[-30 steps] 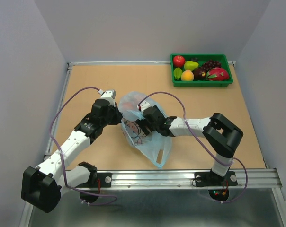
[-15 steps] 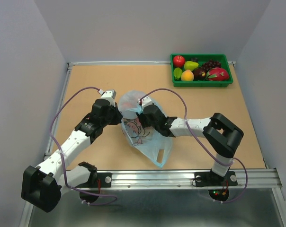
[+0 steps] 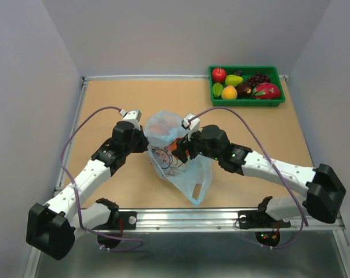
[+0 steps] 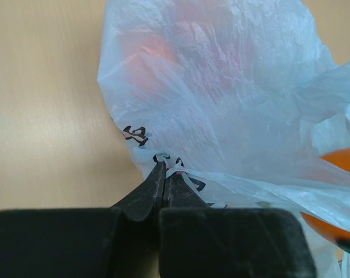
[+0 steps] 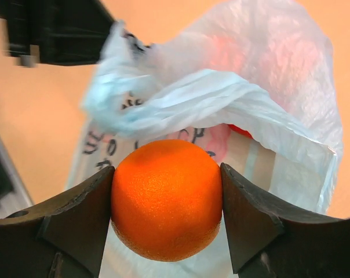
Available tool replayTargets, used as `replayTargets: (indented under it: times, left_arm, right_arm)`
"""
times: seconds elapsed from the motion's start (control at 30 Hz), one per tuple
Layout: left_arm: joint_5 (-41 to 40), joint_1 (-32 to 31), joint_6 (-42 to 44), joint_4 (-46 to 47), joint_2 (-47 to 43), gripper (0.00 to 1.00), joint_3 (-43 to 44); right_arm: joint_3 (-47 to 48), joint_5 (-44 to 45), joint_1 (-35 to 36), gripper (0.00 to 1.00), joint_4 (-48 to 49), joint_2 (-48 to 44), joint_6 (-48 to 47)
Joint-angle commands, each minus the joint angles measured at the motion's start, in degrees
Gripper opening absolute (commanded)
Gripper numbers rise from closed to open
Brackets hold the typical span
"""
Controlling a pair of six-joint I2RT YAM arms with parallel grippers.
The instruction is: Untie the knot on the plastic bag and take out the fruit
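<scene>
At centre | left jaws pinch plastic bag (image 4: 233, 87) | right jaws clasp orange (image 5: 166, 197) | black print (image 4: 135, 134) seemingly illegible

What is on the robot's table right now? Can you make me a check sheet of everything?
Surface: tan table.
Job's things: the light blue plastic bag lies in the middle. An orange looks out of it. A reddish shape shows through the plastic. The knot cannot be made out.
Clutter: green tray of fruit at the far right corner.
Grippers: the left gripper is shut, pinching the bag's edge. The right gripper holds the orange.
Cables: purple cables loop above both arms.
Surroundings: grey walls and a metal rail at the near edge.
</scene>
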Motion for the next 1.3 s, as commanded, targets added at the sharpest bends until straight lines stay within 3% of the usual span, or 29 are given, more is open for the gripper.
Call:
replayTargets:
  times: [0.0, 0.23, 0.33, 0.53, 0.67, 0.87, 1.03, 1.27]
  left_arm:
    - [-0.79, 0.25, 0.72, 0.38, -0.47, 0.04, 1.56]
    - [-0.80, 0.25, 0.72, 0.21, -0.83, 0.04, 1.56]
    - [-0.79, 0.25, 0.54, 0.12, -1.09, 0.04, 1.65]
    - [-0.80, 0.34, 0.63, 0.03, -1.35, 0.04, 1.65]
    - [-0.71, 0.42, 0.72, 0.12, -1.09, 0.04, 1.56]
    - [0.52, 0.60, 1.07, 0.47, -0.91, 0.04, 1.65]
    - [1.75, 0.86, 1.24, 1.08, -1.00, 0.04, 1.39]
    - [3.86, 1.04, 1.95, 2.31, -0.30, 0.04, 1.12]
  right_arm:
    - [2.23, -7.72, -0.13, 0.11, -4.18, -6.42, -1.58]
    - [11.54, 7.92, -2.49, 0.08, -9.28, -8.28, -4.58]
    - [16.36, 11.96, -7.06, 0.08, -9.54, -5.92, -4.58]
    - [26.64, 11.19, -22.60, 0.09, -9.11, 1.73, -3.00]
    - [33.93, 13.11, -33.75, 0.10, -8.49, 12.95, -0.28]
    - [44.32, 13.73, -44.58, 0.13, -5.06, 26.77, 2.45]
    - [58.20, 13.73, -49.16, 0.14, -1.64, 43.18, 3.86]
    - [76.64, 13.64, -52.42, 0.27, -0.76, 59.12, 5.35]
